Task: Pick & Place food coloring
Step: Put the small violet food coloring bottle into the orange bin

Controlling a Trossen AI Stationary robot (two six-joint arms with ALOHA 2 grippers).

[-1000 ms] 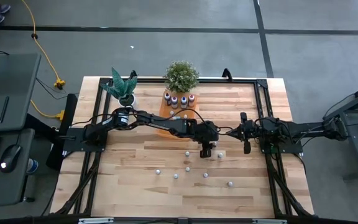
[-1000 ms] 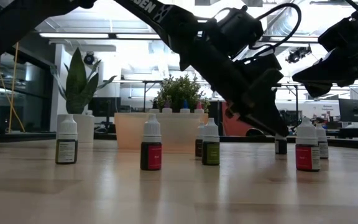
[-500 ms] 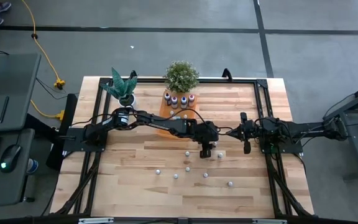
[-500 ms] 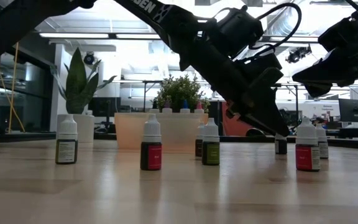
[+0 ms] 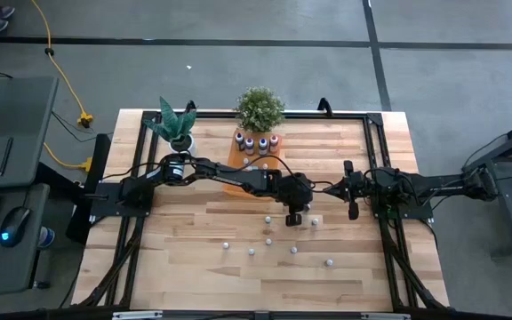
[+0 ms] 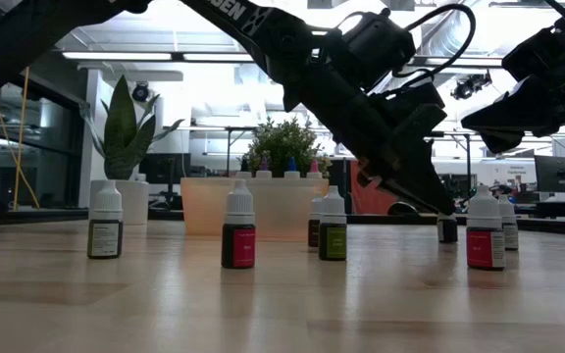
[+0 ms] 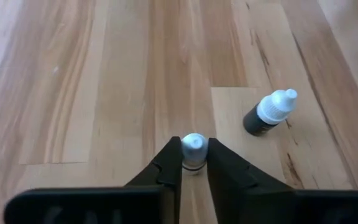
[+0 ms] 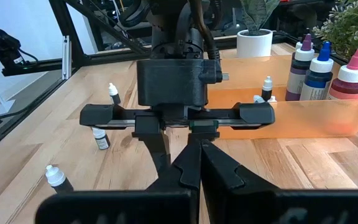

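Observation:
My left gripper [image 7: 193, 155] [image 5: 302, 203] reaches out over the middle of the table and is shut on a small food coloring bottle [image 6: 447, 232] with a dark body. A second dark bottle with a white cap [image 7: 269, 112] stands a little beyond it. Several more white-capped bottles stand loose toward the near edge, among them a red one [image 6: 238, 235] and a green one [image 6: 333, 233]. My right gripper [image 8: 197, 163] [image 5: 334, 188] hangs shut above the table's right side, facing the left gripper and holding nothing. My left gripper pinches the bottle's white cap [image 7: 193, 143] between its two fingertips. The fingers slant down at it from the table's left side. The bottle stays upright, its base on the table.
An orange tray [image 5: 236, 165] with larger bottles [image 5: 256, 142] sits at the far middle. Two potted plants [image 5: 259, 108] [image 5: 176, 129] stand by the far edge. Black frame rails run along the table's sides.
My left gripper has shut on the dark bottle's cap without moving from its place. The bottle has stayed standing on the table.

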